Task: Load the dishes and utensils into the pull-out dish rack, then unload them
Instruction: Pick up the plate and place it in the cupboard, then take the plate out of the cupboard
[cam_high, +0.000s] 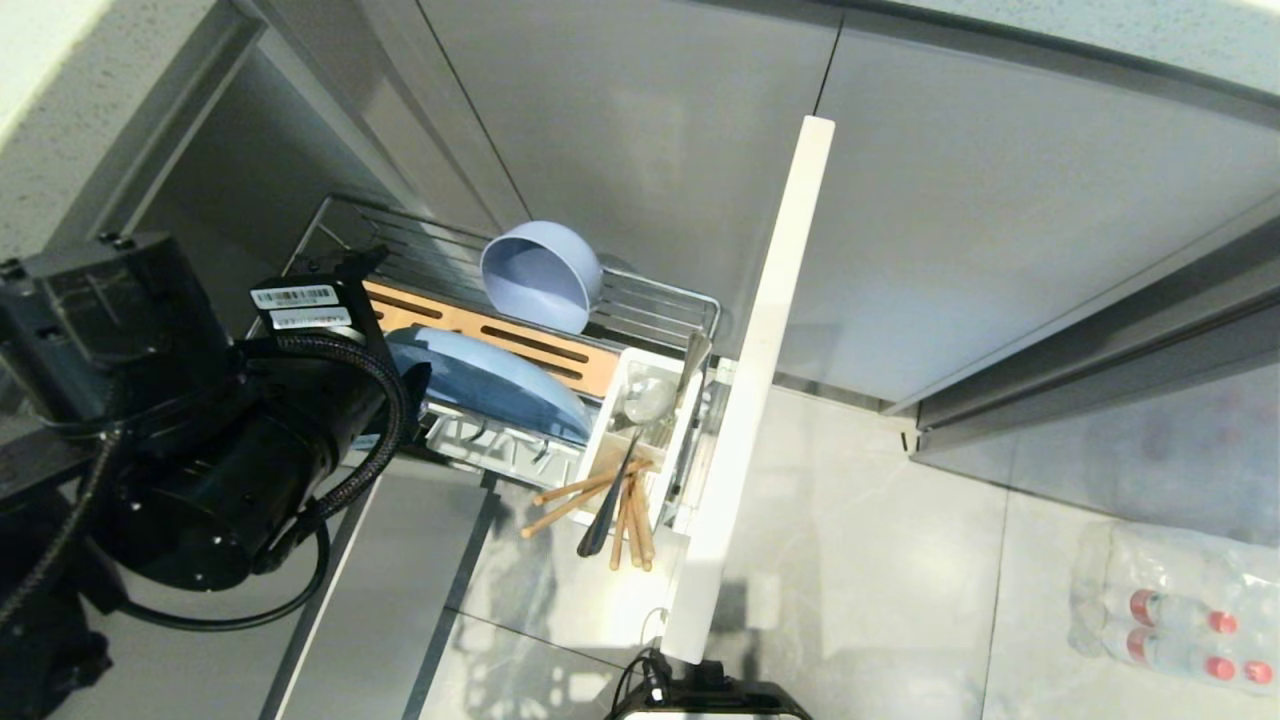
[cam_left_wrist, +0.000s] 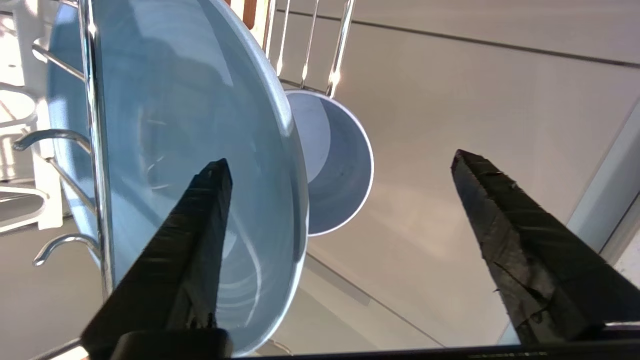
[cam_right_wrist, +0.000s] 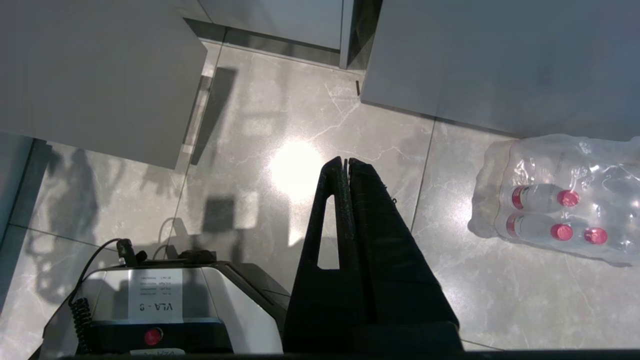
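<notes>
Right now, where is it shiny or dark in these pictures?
Right wrist view: a bright glare patch on the floor tiles, with dark shadows beside it. Left wrist view: soft light streaks on the light-blue plate and sparkles on the chrome rack wires. Head view: the left arm is a dark mass hiding part of the plate.

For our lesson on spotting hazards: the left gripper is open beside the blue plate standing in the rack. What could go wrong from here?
1. The left gripper has one finger across the plate; pulling away could nudge it out of the wire slot.
2. The bowl sits tilted on edge and might roll.
3. The chopsticks overhang the caddy and could snag.
</notes>
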